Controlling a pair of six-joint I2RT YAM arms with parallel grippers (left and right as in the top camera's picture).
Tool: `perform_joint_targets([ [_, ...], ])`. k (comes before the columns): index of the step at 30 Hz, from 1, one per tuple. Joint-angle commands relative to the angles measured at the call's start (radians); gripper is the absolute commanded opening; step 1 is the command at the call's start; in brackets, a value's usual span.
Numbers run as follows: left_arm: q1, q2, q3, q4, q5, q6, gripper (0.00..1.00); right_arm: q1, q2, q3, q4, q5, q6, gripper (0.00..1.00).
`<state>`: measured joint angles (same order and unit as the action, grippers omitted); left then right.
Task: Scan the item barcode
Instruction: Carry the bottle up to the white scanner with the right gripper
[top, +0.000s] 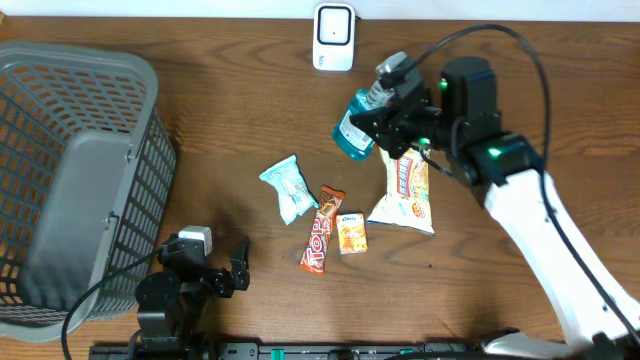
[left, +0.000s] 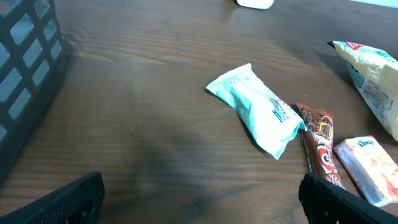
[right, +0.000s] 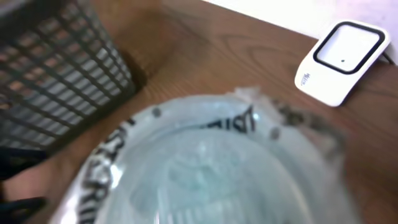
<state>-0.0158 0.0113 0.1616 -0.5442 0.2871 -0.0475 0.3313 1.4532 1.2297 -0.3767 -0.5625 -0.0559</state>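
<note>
Clearly the step in hand is presenting the item: the right tool (top: 386, 122) is closed around a blue bottle (top: 352, 135) and holds it clear of the counter (top: 220, 90). In the right wrist view the bottle (right: 205, 168) fills the frame just under the tool, blurred, so no barcode can be made out. The white scanner (top: 333, 37) stands on the counter ahead of this tool and a little to one side, near but apart from the bottle. Directly below and behind the tool lies a white and yellow snack bag (top: 405, 190).

The left tool (left: 202, 208) rests low with its jaws wide apart and nothing between them. A teal packet (left: 258, 109) lies ahead of it, with a brown candy bar (left: 320, 143) and a small tissue pack (left: 367, 165) further off to the same side; the grey basket (top: 60, 120) stands on its other side.

Next, I judge, the bottle's label must be turned towards the scanner window and brought closer, without loosening the grip.
</note>
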Motion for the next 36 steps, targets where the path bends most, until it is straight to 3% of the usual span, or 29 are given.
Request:
perform_joint_targets([
  [1, 0.003, -0.002, -0.010, -0.012, 0.012, 0.010, 1.00, 0.006, -0.080, 0.031, -0.052, -0.042, 0.063, 0.01],
  [13, 0.003, -0.002, -0.010, -0.012, 0.012, 0.010, 1.00, 0.011, -0.139, 0.031, -0.282, -0.043, 0.065, 0.01],
  [19, 0.003, -0.002, -0.010, -0.012, 0.012, 0.010, 1.00, 0.002, -0.138, 0.031, -0.346, -0.154, 0.352, 0.01],
  [23, 0.003, -0.002, -0.010, -0.012, 0.012, 0.010, 1.00, 0.002, -0.138, 0.031, -0.349, -0.316, 0.430, 0.01],
  [36, 0.003, -0.002, -0.010, -0.012, 0.012, 0.010, 1.00, 0.003, -0.138, 0.030, -0.334, -0.238, 0.270, 0.01],
])
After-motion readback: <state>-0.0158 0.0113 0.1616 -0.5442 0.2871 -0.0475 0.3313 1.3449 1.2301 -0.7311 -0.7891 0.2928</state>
